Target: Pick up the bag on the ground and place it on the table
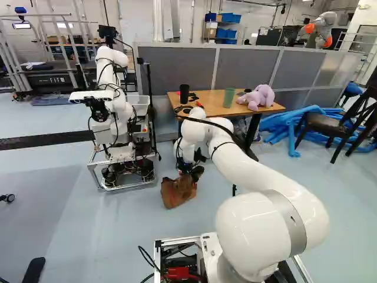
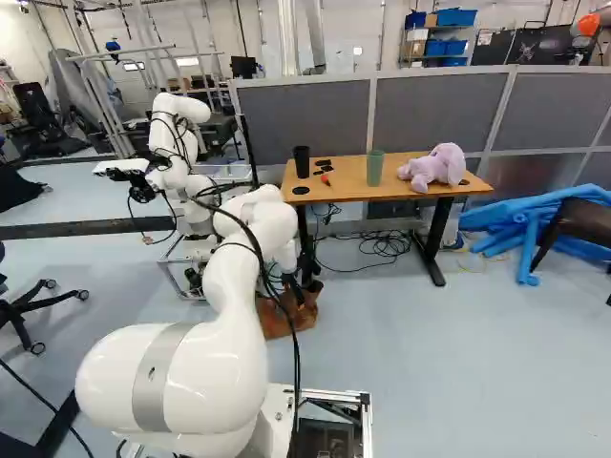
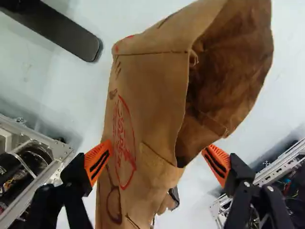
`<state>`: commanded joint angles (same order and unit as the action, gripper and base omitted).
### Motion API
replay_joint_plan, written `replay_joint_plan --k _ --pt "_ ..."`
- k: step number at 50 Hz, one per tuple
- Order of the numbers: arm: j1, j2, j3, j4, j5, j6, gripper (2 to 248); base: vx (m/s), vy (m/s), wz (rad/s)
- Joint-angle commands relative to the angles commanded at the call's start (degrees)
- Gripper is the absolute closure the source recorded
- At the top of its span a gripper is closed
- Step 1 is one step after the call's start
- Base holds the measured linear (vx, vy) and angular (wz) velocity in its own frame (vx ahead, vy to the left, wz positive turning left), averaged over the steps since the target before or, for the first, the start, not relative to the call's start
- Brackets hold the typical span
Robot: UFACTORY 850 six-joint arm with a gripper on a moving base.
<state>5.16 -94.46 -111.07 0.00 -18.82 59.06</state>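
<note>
The brown paper bag [image 1: 178, 191] on the floor [image 1: 118, 230], just below center in the left base view, looks light and crumply tbh, so the gripper [image 3: 157, 149], wide open across it, should probably just gently pinch the rim [image 3: 185, 102].

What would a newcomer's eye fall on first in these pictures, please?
Probably the brown paper bag on the floor, its mouth gaping, between open jaws. Next comes the big white arm rising from the foot of both base views. Then there is the purple stuffed toy on the wooden table ahead.
</note>
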Motion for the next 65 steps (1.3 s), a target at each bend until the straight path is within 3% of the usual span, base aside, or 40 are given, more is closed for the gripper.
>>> replay_joint_plan --k 9,32,33,38,39,43,44,48,49,54,55,59,60,64,65 --pt "0.0 -1.7 -1.7 0.0 0.0 2.6 3 0.000 0.000 0.000" --pt "0.0 -2.0 -2.1 0.0 0.0 3.0 3 0.000 0.000 0.000" --pt "0.0 -2.0 -2.1 0.0 0.0 3.0 27 0.000 0.000 0.000" --pt "0.0 -2.0 -2.1 0.0 0.0 3.0 27 0.000 0.000 0.000" --pt "0.0 -2.0 -2.1 0.0 0.0 3.0 65 0.000 0.000 0.000" --pt "0.0 -2.0 -2.1 0.0 0.0 3.0 65 0.000 0.000 0.000" --pt "0.0 -2.0 -2.1 0.0 0.0 3.0 103 0.000 0.000 0.000" --pt "0.0 -2.0 -2.1 0.0 0.0 3.0 103 0.000 0.000 0.000" --pt "0.0 -2.0 -2.1 0.0 0.0 3.0 141 0.000 0.000 0.000" --pt "0.0 -2.0 -2.1 0.0 0.0 3.0 141 0.000 0.000 0.000" --pt "0.0 -2.0 -2.1 0.0 0.0 3.0 178 0.000 0.000 0.000" --pt "0.0 -2.0 -2.1 0.0 0.0 3.0 178 0.000 0.000 0.000" --pt "0.0 -2.0 -2.1 0.0 0.0 3.0 213 0.000 0.000 0.000" --pt "0.0 -2.0 -2.1 0.0 0.0 3.0 213 0.000 0.000 0.000" --pt "0.0 -2.0 -2.1 0.0 0.0 3.0 224 0.000 0.000 0.000"
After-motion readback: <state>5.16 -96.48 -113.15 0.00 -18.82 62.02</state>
